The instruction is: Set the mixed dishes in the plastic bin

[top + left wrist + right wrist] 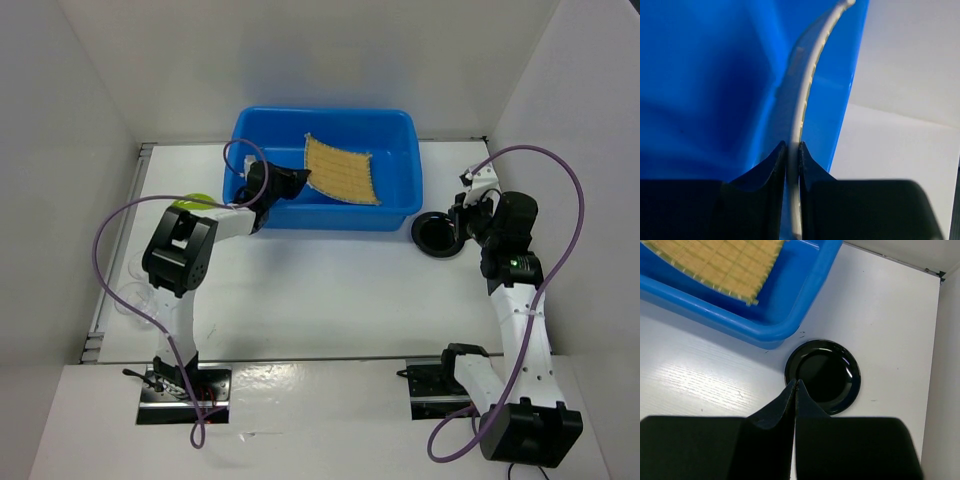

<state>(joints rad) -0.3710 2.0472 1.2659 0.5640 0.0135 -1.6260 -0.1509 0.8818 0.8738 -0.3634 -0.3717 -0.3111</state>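
Mat [342, 170] was clamped edgewise in your left gripper [793, 145], slanting ahead over the bin [340, 215]; dropped tilted, it could have lodged on the rim, and your right gripper [795, 383] was shut, empty.

The white table [320, 290] carries a blue plastic bin [330, 216] at the middle of its far edge. A small black dish [437, 235] lies just beside the bin's near right corner. By the near left corner of the bin a lime-green plate [195, 202] shows, partly hidden. Two clear glass cups [133, 268] stand faintly visible along the left edge.
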